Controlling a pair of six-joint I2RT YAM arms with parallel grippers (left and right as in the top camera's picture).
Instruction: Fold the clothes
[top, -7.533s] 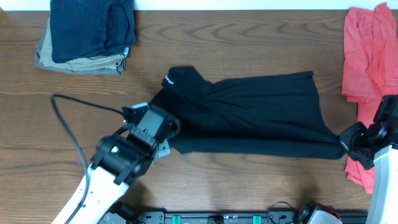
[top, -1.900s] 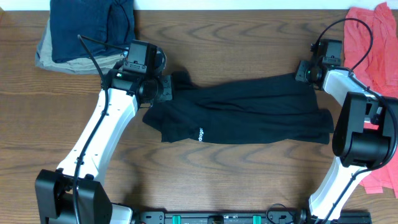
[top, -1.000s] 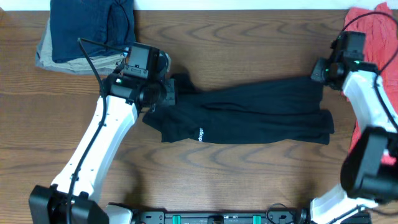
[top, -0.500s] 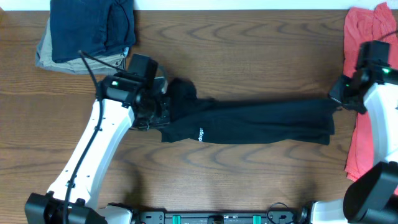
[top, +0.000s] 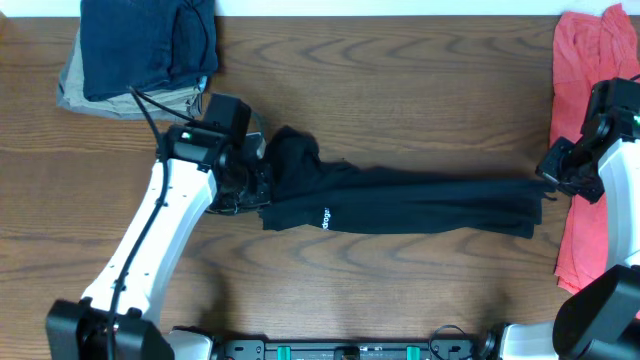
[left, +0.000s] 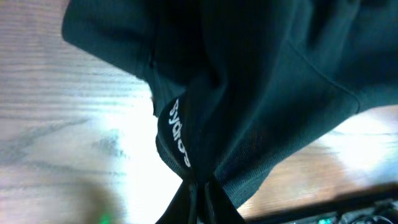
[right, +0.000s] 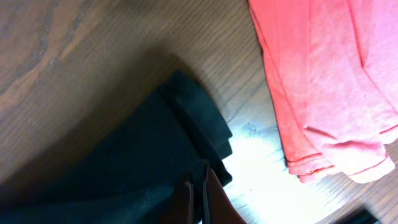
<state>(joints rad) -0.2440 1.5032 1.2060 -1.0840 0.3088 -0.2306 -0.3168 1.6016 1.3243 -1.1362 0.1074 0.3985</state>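
- The black T-shirt (top: 400, 200) lies mid-tabletop (top: 400, 90) as a long narrow band, with the logo (top: 323, 216) near its left end.
- Your left hand (top: 262, 185) is pinched shut on the bunched left end. Your right hand (top: 543, 183) is clamped on the right end, just beside the red garment (top: 585, 90).
- Step, as it looks: lengthwise fold made, band held stretched between both hands.
- Next likely: carry one end over the other, keeping edges aligned and clear of the red garment.
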